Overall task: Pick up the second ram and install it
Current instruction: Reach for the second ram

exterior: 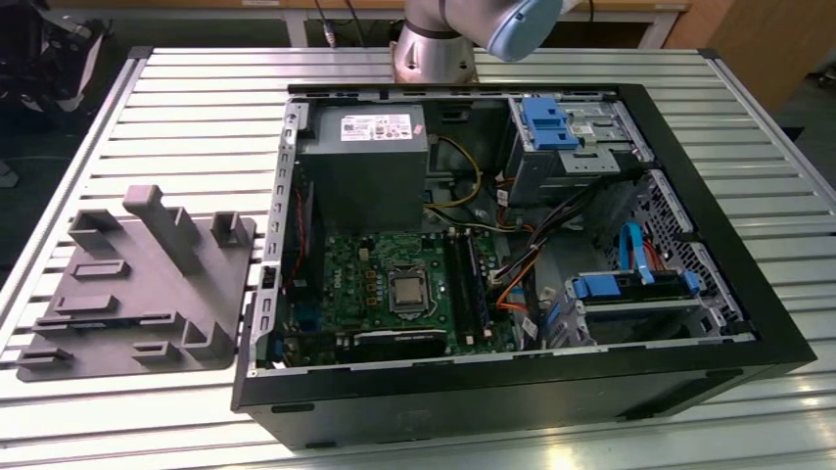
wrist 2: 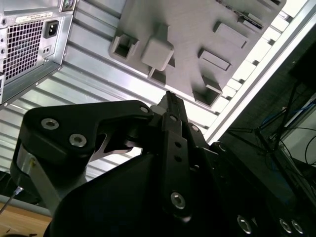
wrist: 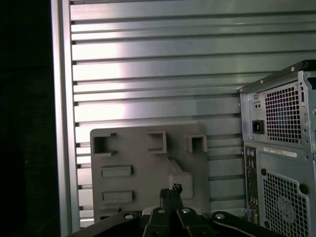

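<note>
Though pointed at the grey tray (wrist: 143,163) ahead of the gripper (wrist: 171,189), clamped together on nothing. Could not place ram stick; maybe in board slots (exterior: 467,282) inside the case (wrist: 276,163) beside the gripper. Judged light, stiff, fragile; best pinched by long edges, off chips.

Tabletop (exterior: 170,127): pale ribbed aluminium slats, raised rail along edges. Light glares in bright bands across slats. Beyond far edge: wooden desk (exterior: 627,10), cables (exterior: 333,24) hanging before it. Wooden panel (exterior: 784,49) at exterior view's upper right. Floor (exterior: 20,235) dark at exterior view's left. Second wrist view: loose cords (wrist 2: 276,143) in dark area past tabletop rim.
</note>
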Tool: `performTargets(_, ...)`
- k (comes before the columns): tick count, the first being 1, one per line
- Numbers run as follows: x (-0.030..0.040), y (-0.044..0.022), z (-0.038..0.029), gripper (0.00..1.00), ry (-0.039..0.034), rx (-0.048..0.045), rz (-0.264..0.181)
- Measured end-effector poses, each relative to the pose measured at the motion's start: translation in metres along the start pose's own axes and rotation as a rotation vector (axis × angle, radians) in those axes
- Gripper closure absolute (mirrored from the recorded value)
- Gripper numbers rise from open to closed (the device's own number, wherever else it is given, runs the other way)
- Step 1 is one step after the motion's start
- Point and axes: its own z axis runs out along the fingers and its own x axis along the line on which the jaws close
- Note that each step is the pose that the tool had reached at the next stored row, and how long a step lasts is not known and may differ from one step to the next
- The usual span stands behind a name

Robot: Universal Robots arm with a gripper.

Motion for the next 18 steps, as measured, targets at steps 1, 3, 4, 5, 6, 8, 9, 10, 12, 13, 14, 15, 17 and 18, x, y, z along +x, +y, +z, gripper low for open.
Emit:
performTargets(1, 0.0003, -0.0002, 0.0, 0.89, 0.0, 0.0, 0.0)
performTargets(3, 0.0009, -0.0006, 0.0001, 0.89, 0.0001, 0.0001, 0.0)
performTargets(4, 0.0014, -0.0007, 0.0002, 0.89, 0.0001, 0.0001, 0.0)
performTargets(5, 0.0019, -0.0009, 0.0002, 0.89, 0.0001, 0.0001, 0.0)
performTargets(6, 0.0022, -0.001, 0.0002, 0.89, 0.0001, 0.0001, 0.0)
performTargets(8, 0.0028, -0.0014, 0.0002, 0.89, 0.0001, 0.0001, 0.0)
performTargets(9, 0.0031, -0.0015, 0.0002, 0.89, 0.0001, 0.0001, 0.0)
performTargets(10, 0.0034, -0.0016, 0.0003, 0.89, 0.0, 0.0, 0.0)
performTargets(12, 0.004, -0.0017, 0.0003, 0.89, 0.0001, 0.0001, 0.0)
performTargets(13, 0.0043, -0.0018, 0.0003, 0.89, 0.0001, 0.0001, 0.0)
performTargets(14, 0.0045, -0.0019, 0.0003, 0.89, 0.0001, 0.0001, 0.0)
performTargets(15, 0.0048, -0.002, 0.0003, 0.89, 0.0001, 0.0001, 0.0)
performTargets(17, 0.0053, -0.0021, 0.0005, 0.89, 0.0, 0.0, 0.0)
performTargets(18, 0.0056, -0.0022, 0.0004, 0.89, 0.0001, 0.0001, 0.0)
